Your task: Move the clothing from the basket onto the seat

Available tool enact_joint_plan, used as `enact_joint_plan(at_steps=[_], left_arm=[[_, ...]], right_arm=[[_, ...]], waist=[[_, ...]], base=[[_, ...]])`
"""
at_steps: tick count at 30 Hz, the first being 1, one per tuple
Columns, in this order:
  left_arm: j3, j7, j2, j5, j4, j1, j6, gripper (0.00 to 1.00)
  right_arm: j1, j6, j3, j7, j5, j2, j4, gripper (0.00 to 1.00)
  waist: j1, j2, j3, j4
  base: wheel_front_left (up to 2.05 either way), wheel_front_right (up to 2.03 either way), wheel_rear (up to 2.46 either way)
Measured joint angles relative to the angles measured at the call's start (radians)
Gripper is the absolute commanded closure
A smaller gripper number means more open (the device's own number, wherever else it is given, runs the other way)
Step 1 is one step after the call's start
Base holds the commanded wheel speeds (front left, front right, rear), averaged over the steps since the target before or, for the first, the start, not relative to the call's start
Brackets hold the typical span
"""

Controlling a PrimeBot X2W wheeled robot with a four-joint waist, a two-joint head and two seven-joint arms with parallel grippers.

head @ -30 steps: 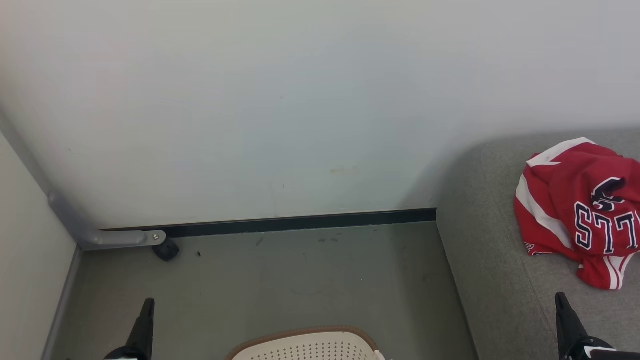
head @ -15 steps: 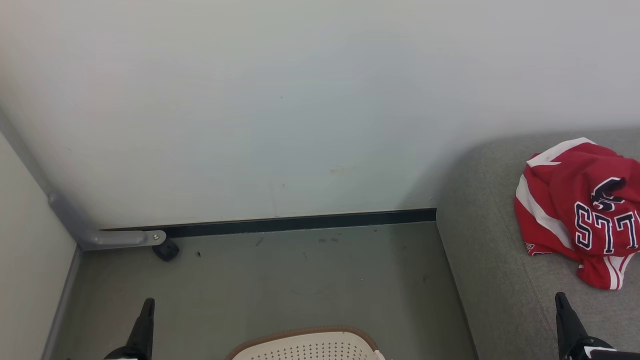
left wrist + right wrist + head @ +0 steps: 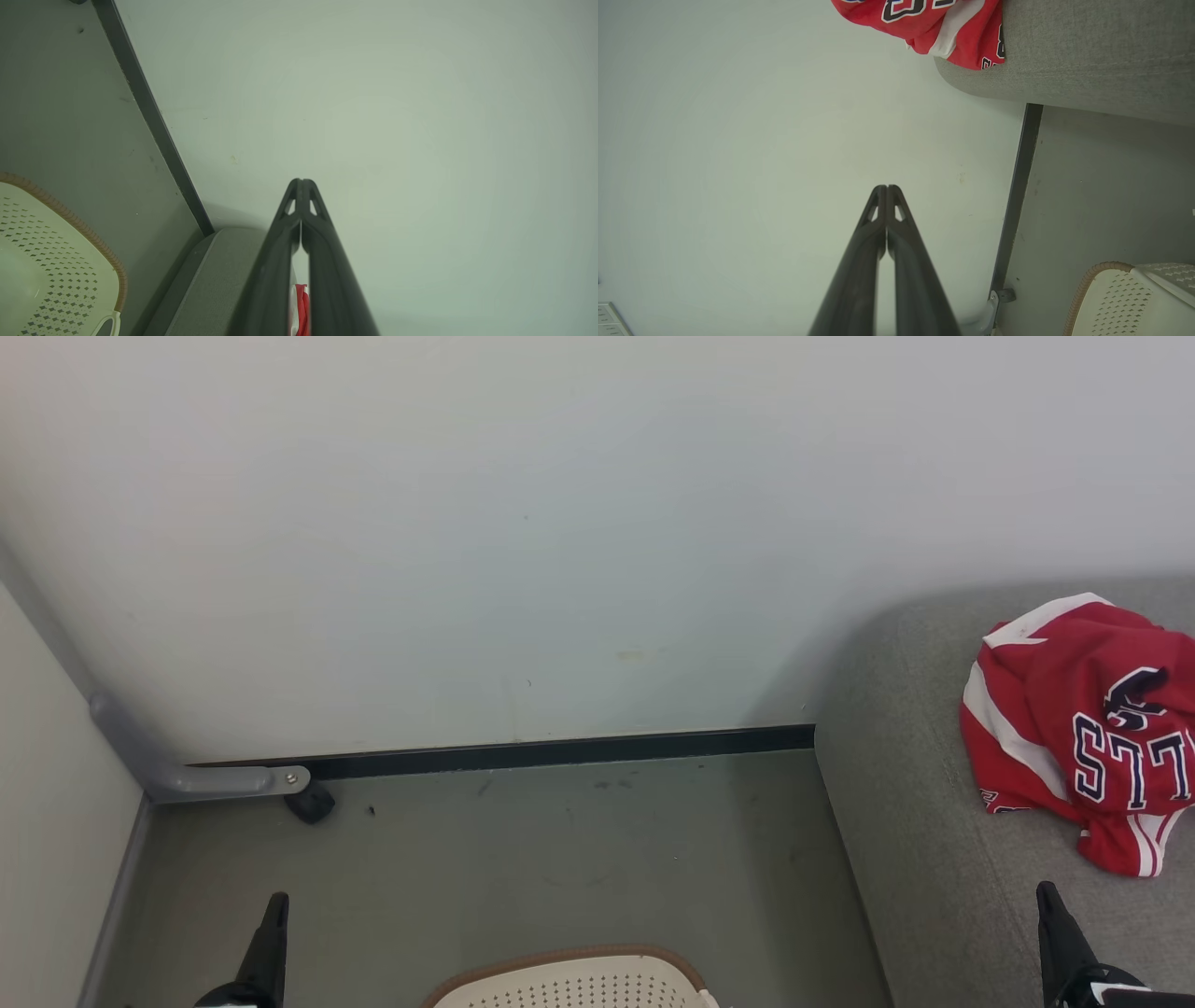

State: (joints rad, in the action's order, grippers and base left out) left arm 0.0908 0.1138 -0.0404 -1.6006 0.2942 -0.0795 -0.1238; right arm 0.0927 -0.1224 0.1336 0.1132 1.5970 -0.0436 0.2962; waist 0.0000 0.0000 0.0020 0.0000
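Two closed, empty pincers are noted, the left gripper [image 3: 277,900] and right gripper [image 3: 1046,889], while the clothing [image 3: 1074,728] lies heaped on the seat [image 3: 915,840], and the basket [image 3: 560,955] should be checked inside before any reach is made.

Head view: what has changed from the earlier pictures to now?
Nothing has visibly changed. The jersey lies crumpled on the seat as before, and the basket stays at the bottom edge. The left tool and the right tool remain shut, hold nothing and are in the same places.
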Motion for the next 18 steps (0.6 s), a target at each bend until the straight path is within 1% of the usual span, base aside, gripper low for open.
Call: enact_joint_plan(at_steps=[18], left_arm=[[0.000, 0.000, 0.000, 0.000, 0.000, 0.000, 0.000, 1.00]], right_arm=[[0.000, 0.000, 0.000, 0.000, 0.000, 0.000, 0.000, 1.00]], waist=[[0.0000, 0.0000, 0.000, 0.000]], base=[[0.00, 0.00, 0.00]])
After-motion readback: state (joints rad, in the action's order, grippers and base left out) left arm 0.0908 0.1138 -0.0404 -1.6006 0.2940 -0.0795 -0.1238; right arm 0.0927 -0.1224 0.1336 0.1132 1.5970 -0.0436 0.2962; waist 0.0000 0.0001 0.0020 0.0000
